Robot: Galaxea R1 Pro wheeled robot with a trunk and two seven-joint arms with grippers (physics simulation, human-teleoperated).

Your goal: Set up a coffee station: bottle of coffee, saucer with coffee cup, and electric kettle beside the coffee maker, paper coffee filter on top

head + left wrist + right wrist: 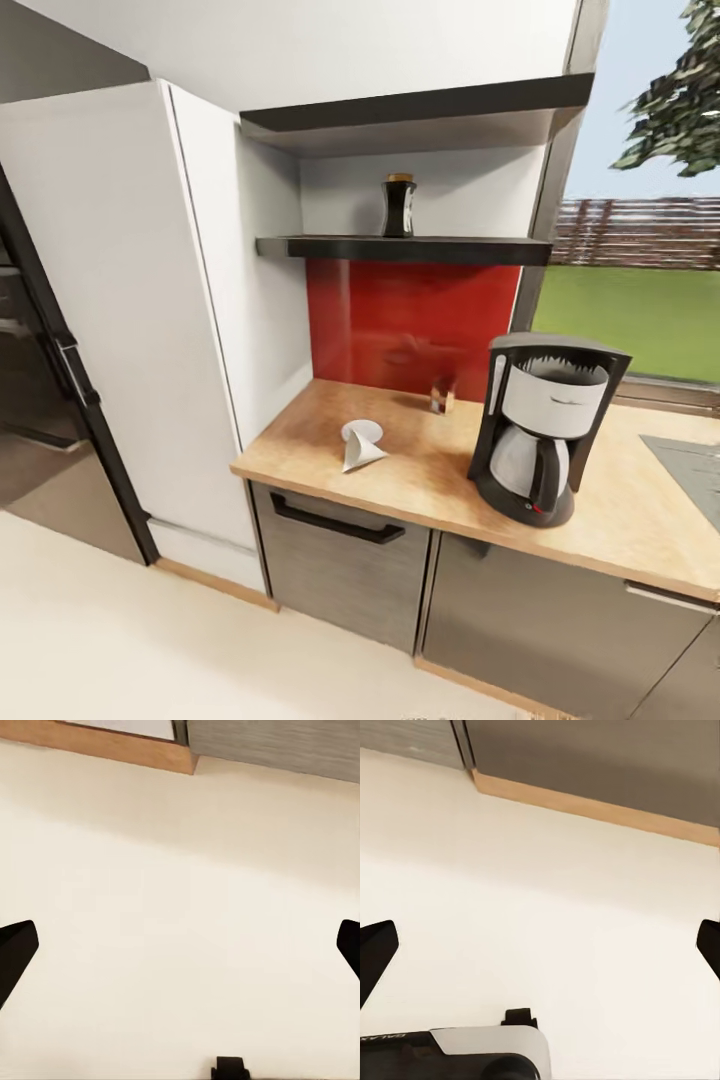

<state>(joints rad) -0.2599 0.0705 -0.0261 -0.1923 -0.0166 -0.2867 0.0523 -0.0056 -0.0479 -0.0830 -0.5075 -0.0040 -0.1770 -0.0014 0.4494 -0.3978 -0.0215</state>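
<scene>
**Coffee maker on the counter, bottle up on the shelf**

Your coffee maker (545,425) stands upright at the right of centre in the head view, on the counter (420,480), its carafe handle facing you. To its left, near the middle of the frame, the white filter (361,444) lies on its side on the same slab, well apart from the machine. Between them and further back, a small object sits against the red backsplash (410,320); it is too blurred to name. Above, in the upper centre, the bottle (399,206) stands upright on the shelf (400,247), with a thicker dark board (420,110) over it. Grey cabinets (345,565) sit under the counter, a tall white cupboard (130,320) fills the left, and a window (640,250) opens at the right onto grass and a fence.

Your left gripper (180,949) hangs over pale floor (180,907) near a cabinet base, fingers spread wide and holding nothing. Your right gripper (540,949) is likewise spread wide and unladen, over the same floor beside a wooden plinth (592,806).
</scene>
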